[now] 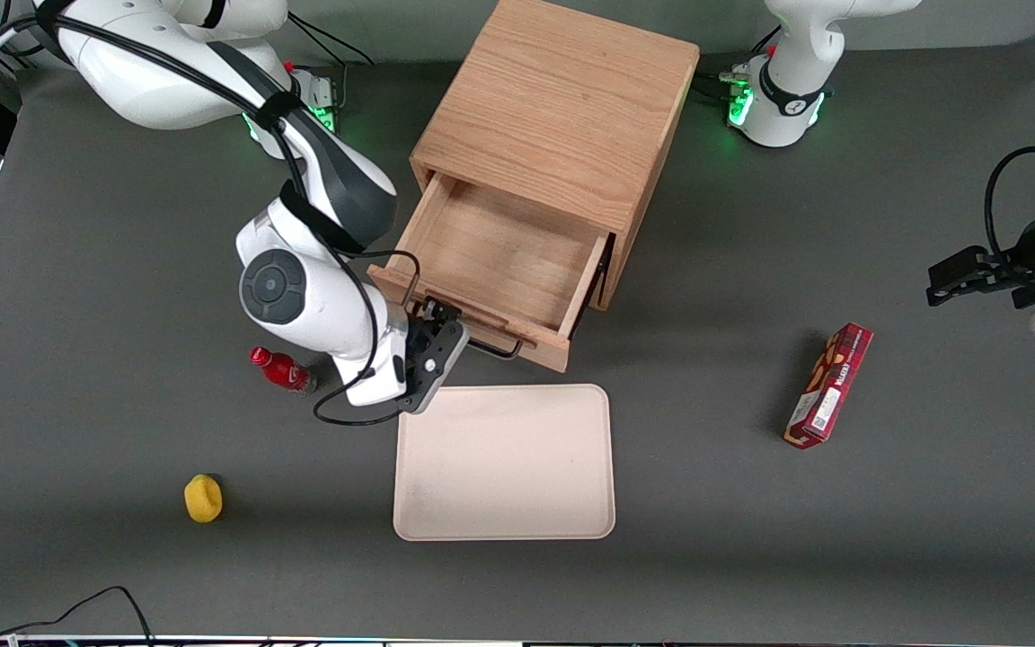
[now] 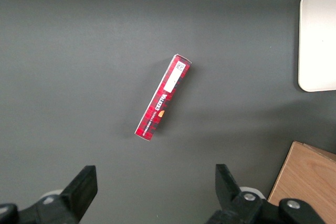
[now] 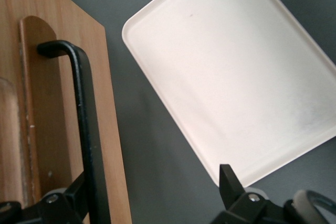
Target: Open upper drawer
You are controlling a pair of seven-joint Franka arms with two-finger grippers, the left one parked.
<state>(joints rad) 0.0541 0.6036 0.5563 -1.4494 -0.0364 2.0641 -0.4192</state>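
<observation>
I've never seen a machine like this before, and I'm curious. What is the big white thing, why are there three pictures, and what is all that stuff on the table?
The big white thing is a robot arm. One picture looks down at the whole grey table; the other two come from small cameras on the arms' wrists. The arm's black two-finger tool is at the black wire handle of the light-wood upper drawer, which stands pulled out and empty. The tool is open, with one finger close to the handle and nothing held. Nearer the camera lies an empty cream plastic tray. Beside the arm lie a small red bottle and a yellow lemon-like object. Toward the parked arm's end lies a red tartan box.
</observation>
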